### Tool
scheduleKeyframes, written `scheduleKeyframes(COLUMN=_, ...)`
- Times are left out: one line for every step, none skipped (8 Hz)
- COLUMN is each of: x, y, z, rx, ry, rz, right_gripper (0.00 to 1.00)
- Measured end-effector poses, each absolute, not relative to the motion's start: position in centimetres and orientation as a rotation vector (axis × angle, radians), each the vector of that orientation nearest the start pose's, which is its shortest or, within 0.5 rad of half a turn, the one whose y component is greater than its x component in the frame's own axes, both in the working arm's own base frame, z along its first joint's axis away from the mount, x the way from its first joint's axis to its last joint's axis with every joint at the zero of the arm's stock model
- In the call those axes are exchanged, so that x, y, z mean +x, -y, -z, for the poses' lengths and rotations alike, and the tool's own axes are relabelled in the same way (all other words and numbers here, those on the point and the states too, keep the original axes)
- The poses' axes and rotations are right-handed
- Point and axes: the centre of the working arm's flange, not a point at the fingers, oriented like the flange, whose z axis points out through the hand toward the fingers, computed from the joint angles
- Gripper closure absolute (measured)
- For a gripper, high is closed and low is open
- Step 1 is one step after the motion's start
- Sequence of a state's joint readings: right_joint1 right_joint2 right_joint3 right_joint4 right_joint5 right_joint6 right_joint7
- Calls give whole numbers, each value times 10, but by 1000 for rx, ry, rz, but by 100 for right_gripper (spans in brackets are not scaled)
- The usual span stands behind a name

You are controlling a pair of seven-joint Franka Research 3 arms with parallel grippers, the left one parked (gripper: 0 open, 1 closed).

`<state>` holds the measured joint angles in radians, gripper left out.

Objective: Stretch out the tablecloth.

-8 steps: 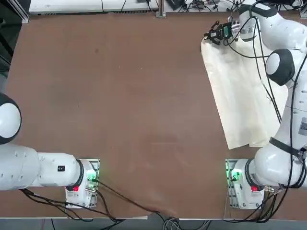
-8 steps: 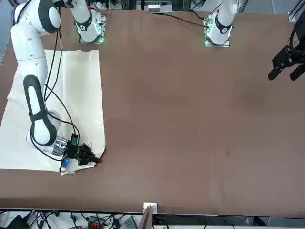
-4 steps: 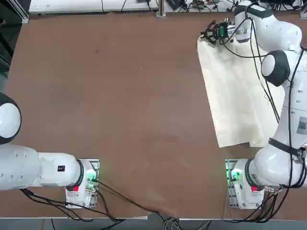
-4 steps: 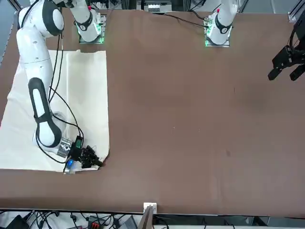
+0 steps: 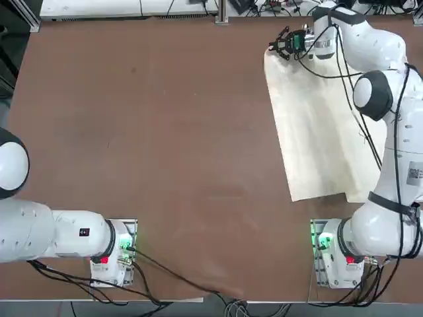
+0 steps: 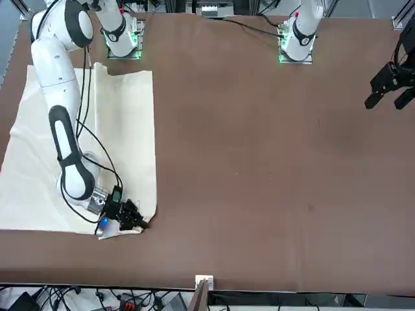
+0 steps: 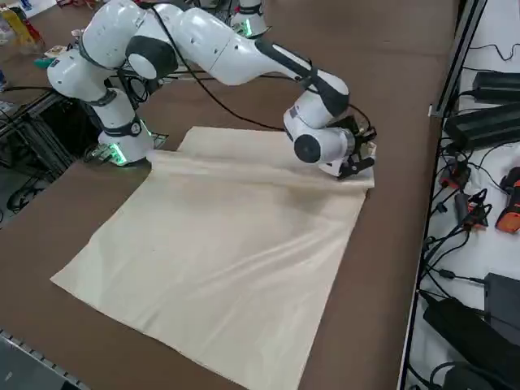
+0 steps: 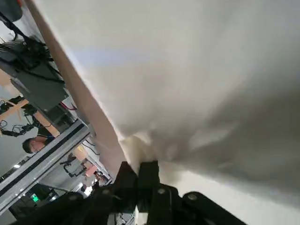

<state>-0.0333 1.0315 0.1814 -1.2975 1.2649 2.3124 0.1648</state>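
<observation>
Tablecloth [image 7: 227,252] lies partly spread on the robot's right side of the desk [image 6: 272,168]; the right end effector [image 8: 140,166] pinches its far corner. Pulling farther by that corner alone could skew the cloth or deepen its creases.

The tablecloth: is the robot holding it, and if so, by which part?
Yes, the right gripper is pinching the tablecloth by a bunched bit at the cloth's far corner, away from the arm's base.
</observation>
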Motion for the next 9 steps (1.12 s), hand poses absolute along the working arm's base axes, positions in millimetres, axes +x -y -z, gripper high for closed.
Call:
scheduleKeyframes(x=741, y=-99, z=-131, rx=-1816, ry=-1076, rz=-215, right_gripper=98)
scheduleKeyframes(x=741, y=-102, z=-129, rx=-1815, ry=-1084, rz=-212, right_gripper=98)
scheduleKeyframes(x=740, y=-107, z=-126, rx=-1806, ry=-1092, rz=-214, right_gripper=98)
scheduleKeyframes(x=739, y=-113, z=-125, rx=-1797, ry=-1098, rz=-214, right_gripper=98)
scheduleKeyframes(x=740, y=-117, z=-124, rx=-1797, ry=-1101, rz=-208, right_gripper=98)
scheduleKeyframes(x=740, y=-120, z=-123, rx=-1794, ry=-1106, rz=-202, right_gripper=98)
scheduleKeyframes(x=740, y=-123, z=-122, rx=-1787, ry=-1112, rz=-200, right_gripper=98)
scheduleKeyframes(x=740, y=-124, z=-121, rx=-1785, ry=-1116, rz=-199, right_gripper=98)
scheduleKeyframes(x=740, y=-124, z=-121, rx=-1776, ry=-1126, rz=-195, right_gripper=98)
